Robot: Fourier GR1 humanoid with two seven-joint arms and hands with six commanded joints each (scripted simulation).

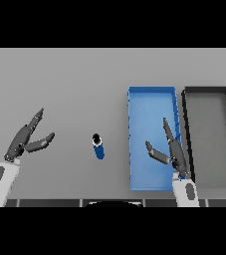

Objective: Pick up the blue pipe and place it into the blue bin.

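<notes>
Right hand [170,152] spread over the blue bin [147,107]: bring it left across the worktop [59,79], straddling the upright blue pipe [98,147] squarely before closing.

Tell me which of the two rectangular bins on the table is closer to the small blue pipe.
The blue rectangular bin is closer: it lies directly right of the small blue pipe. The black rectangular bin sits beyond it, at the far right.

blue pipe [98,147] unobstructed, blue bin [152,107] open-topped
</notes>
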